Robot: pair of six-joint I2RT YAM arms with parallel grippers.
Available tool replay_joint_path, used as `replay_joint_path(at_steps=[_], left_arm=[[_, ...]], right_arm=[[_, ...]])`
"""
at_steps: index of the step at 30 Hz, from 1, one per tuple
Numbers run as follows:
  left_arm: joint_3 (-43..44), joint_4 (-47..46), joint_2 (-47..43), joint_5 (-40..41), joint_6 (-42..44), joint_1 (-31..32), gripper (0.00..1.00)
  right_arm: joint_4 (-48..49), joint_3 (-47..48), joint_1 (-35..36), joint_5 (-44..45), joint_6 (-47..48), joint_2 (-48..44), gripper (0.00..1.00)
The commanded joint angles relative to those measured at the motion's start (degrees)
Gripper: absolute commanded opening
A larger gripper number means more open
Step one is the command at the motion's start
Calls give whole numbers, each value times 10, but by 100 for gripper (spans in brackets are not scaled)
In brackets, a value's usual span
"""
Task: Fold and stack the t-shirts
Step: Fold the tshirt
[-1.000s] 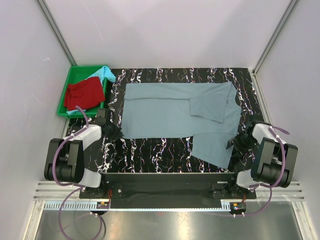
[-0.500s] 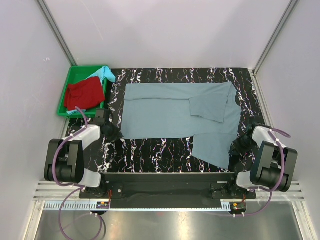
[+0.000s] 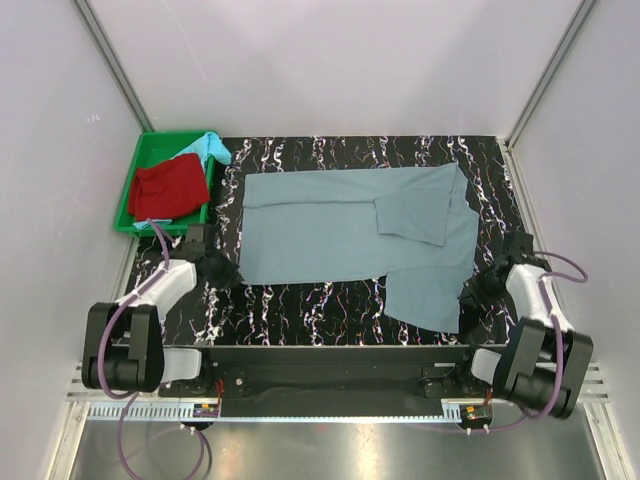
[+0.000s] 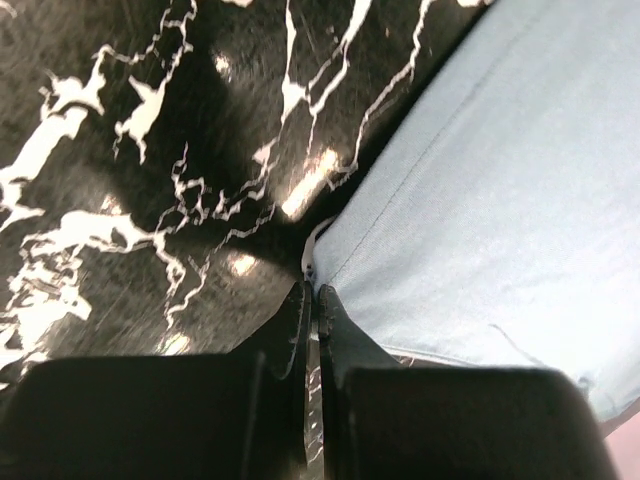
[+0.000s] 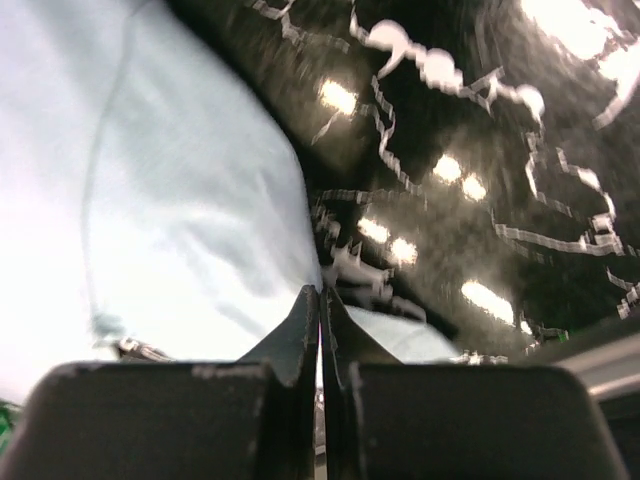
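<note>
Grey-blue t-shirt (image 3: pixel 330 225): spread on table (image 3: pixel 300 300). Left end effector (image 3: pixel 222 270) pinches near-left corner; right end effector (image 3: pixel 468 293) pinches near-right hem. Step, likely: starting a fold. Next: lift both evenly.

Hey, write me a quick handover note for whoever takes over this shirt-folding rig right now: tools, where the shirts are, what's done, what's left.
Left tool: shut on the grey-blue shirt's near-left corner.
Right tool: shut, apparently pinching that shirt's near-right edge.
The grey-blue shirt lies spread on the table, one flap folded in over its right side.
Red shirt and turquoise shirt sit in the green tray.
Done: at most a first fold.
Left: finish the grey-blue shirt, fold the other two, stack all three.
</note>
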State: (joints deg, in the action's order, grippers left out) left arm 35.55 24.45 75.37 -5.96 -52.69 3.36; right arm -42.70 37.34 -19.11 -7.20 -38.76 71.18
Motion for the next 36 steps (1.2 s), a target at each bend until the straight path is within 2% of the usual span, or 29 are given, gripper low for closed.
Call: replay_joint_path(at_steps=[1, 11, 16, 19, 23, 26, 36], left_arm=[[-12, 30, -36, -5, 29, -4, 0], [-7, 58, -59, -18, 69, -5, 0], [14, 60, -53, -28, 101, -5, 0], [39, 61, -50, -22, 119, -4, 0], [90, 64, -27, -13, 137, -4, 0], [140, 69, 8, 0, 151, -4, 0], [289, 80, 176, 11, 154, -9, 0]], right_arm=[[-61, 11, 3, -4, -7, -65, 0], [-103, 62, 16, -25, 18, -119, 0], [-100, 167, 27, -23, 67, -91, 0], [-77, 220, 30, -39, 85, -60, 0], [-12, 238, 33, -93, 91, 8, 0], [16, 266, 41, -126, 87, 62, 0], [28, 465, 50, -145, 84, 243, 0]])
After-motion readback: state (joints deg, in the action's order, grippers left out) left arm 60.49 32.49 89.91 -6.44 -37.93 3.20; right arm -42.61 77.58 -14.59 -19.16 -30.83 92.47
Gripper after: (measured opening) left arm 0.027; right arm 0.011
